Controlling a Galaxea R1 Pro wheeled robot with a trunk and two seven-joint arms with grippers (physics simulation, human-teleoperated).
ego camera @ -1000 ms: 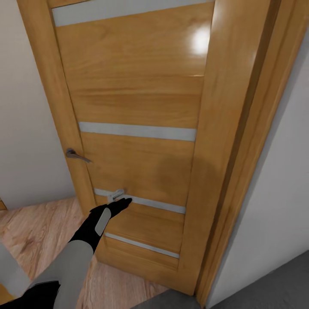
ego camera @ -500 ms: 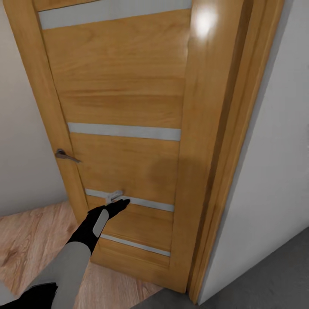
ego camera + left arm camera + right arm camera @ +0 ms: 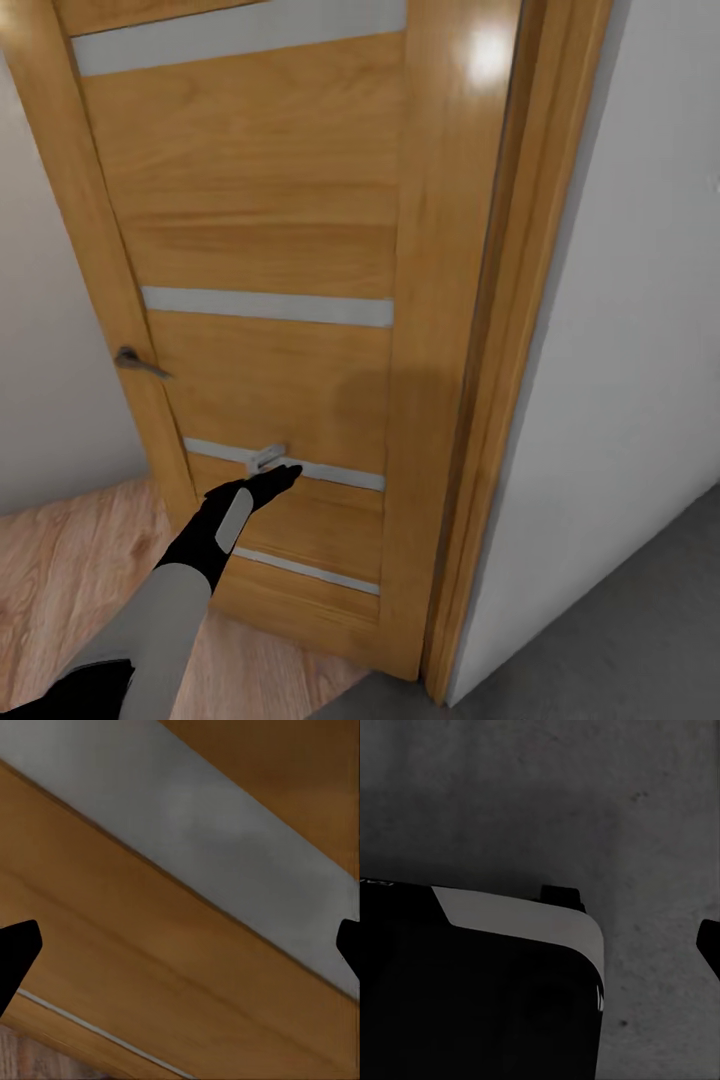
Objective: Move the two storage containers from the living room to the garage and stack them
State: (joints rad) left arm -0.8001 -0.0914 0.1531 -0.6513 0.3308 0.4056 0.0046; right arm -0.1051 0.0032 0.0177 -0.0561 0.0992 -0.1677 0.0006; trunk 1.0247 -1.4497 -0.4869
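Note:
The two storage containers are out of view. A wooden door (image 3: 270, 250) with pale horizontal stripes stands close in front of me. My left gripper (image 3: 272, 468) reaches forward to the door's lower stripe (image 3: 330, 472), at or very near its surface. Seen from the left wrist, its fingertips (image 3: 16, 949) sit far apart at the picture's edges, so the left gripper (image 3: 180, 945) is open and empty. The right wrist camera looks down on the dark-grey concrete floor (image 3: 585, 810) and my own dark base (image 3: 472, 997), with one fingertip (image 3: 709, 942) at the edge.
The door's metal handle (image 3: 135, 362) is at its left edge. The door frame (image 3: 500, 400) and a white wall (image 3: 640, 350) stand to the right. Light wood planks (image 3: 70, 570) lie at lower left, grey concrete (image 3: 620, 640) at lower right.
The whole picture has slid left, so the camera has turned or moved right. More white wall and concrete show on the right. My left gripper stays at the door's lower stripe.

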